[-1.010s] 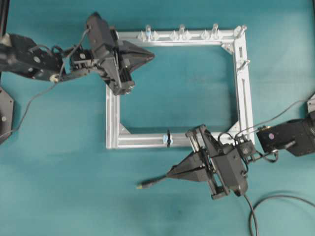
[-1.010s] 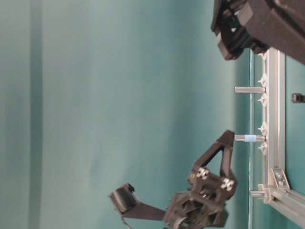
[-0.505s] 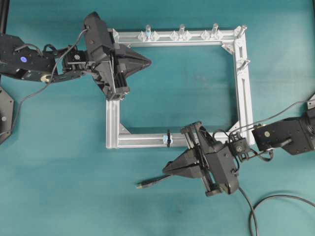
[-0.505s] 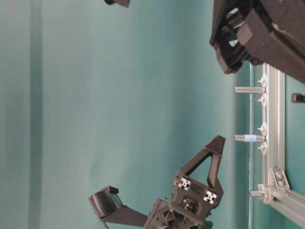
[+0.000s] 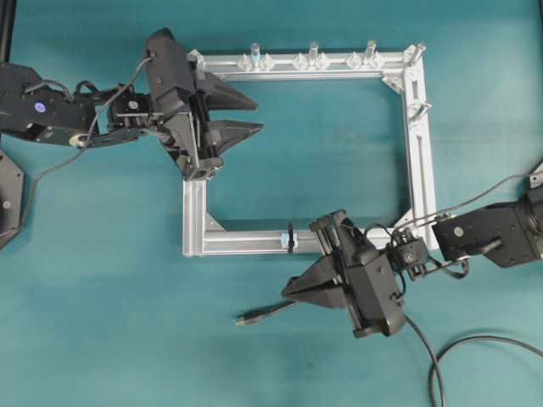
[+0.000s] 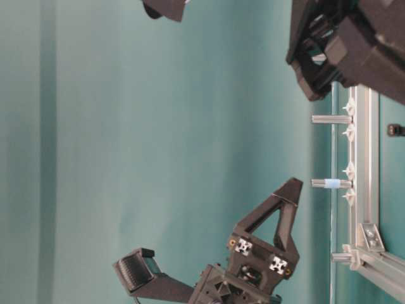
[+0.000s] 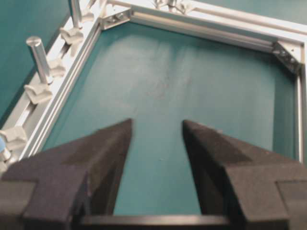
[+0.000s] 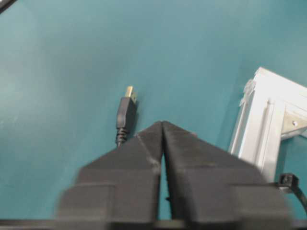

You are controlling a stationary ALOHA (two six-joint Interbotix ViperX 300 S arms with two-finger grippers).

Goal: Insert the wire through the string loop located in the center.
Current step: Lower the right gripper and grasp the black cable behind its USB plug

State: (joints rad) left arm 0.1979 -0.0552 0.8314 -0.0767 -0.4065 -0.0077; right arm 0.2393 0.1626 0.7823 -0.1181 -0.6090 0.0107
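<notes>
Wire (image 5: 267, 312) lies lower centre, plug free; right gripper (image 5: 288, 294) nearly closed above it, holding nothing; left gripper (image 5: 257, 114) spread wide, empty, upper left.

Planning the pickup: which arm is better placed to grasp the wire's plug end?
Right. Its gripper hovers just behind the wire plug on the mat, below the string loop. The left gripper is open over the frame's far corner.

The wire (image 5: 270, 312), black with a small gold-tipped plug, lies on the surface just ahead of the right hand (image 5: 288, 293). The string loop (image 5: 290, 239) stands upright beside that hand.
</notes>
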